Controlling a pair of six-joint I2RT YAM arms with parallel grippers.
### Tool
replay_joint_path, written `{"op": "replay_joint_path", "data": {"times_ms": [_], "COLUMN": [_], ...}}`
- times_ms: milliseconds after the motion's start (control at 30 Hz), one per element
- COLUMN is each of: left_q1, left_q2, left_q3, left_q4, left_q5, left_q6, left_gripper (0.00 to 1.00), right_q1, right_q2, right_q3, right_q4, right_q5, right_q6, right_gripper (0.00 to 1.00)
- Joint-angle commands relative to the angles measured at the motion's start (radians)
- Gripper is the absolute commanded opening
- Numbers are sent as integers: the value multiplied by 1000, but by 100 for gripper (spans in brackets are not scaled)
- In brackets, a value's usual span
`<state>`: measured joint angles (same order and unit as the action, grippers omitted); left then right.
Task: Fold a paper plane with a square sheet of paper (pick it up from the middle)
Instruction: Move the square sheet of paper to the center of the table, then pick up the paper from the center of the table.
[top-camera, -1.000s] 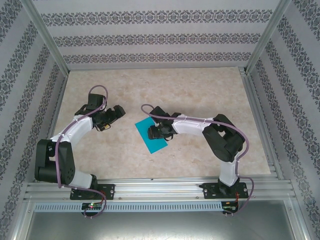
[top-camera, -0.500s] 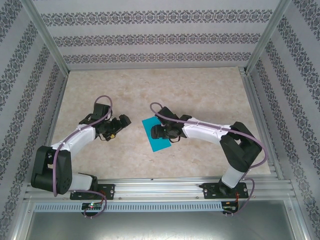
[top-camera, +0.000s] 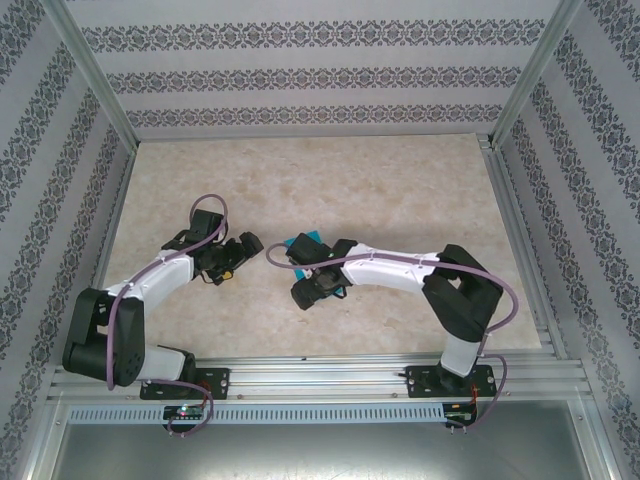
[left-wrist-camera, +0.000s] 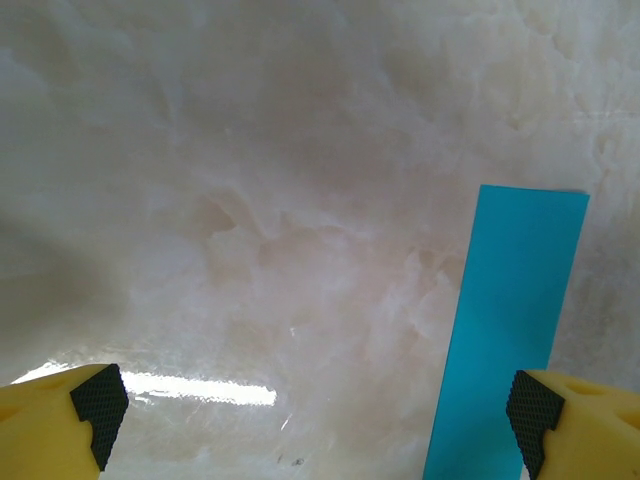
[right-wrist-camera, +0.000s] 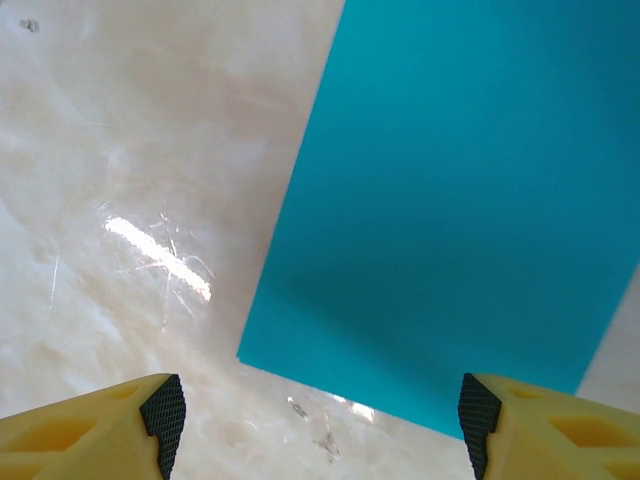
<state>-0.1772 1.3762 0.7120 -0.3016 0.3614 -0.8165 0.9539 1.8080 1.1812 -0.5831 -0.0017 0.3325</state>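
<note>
My right gripper (top-camera: 298, 252) hangs over the teal sheet of paper (right-wrist-camera: 470, 200) with its jaws wide apart and nothing between them. In the right wrist view the sheet lies flat on the table (top-camera: 400, 190). Its near edge runs across just ahead of my 2 fingertips (right-wrist-camera: 165, 410), and its near left corner sits between them. My left gripper (top-camera: 248, 247) is also spread fully and holds nothing. In its wrist view the sheet is a narrow strip reaching down beside my right-hand pad. From above, the 2 grippers are close together near the table's middle, and the sheet is mostly hidden under the right one. Bare, glossy, marbled beige surface lies open all around. Patterned walls (top-camera: 300, 80) close 3 sides and a metal rail (top-camera: 320, 375) runs along the near edge.
</note>
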Motion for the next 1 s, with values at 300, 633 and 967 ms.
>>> {"op": "replay_joint_path", "data": {"times_ms": [300, 633, 967], "left_q1": [-12, -14, -21], "left_q2": [50, 73, 84], "left_q3": [40, 52, 56], "left_q4": [-8, -5, -3], "left_q5": [-17, -17, -2], "left_q6": [11, 14, 17], "left_gripper": [100, 100, 100], "right_q1": [8, -6, -85], "right_q2": [142, 177, 142], "right_q3": [77, 67, 4], "right_q4": [-70, -83, -2], "right_q5": [12, 4, -192], "right_q6": [-30, -28, -19], "right_gripper": [75, 64, 64]}}
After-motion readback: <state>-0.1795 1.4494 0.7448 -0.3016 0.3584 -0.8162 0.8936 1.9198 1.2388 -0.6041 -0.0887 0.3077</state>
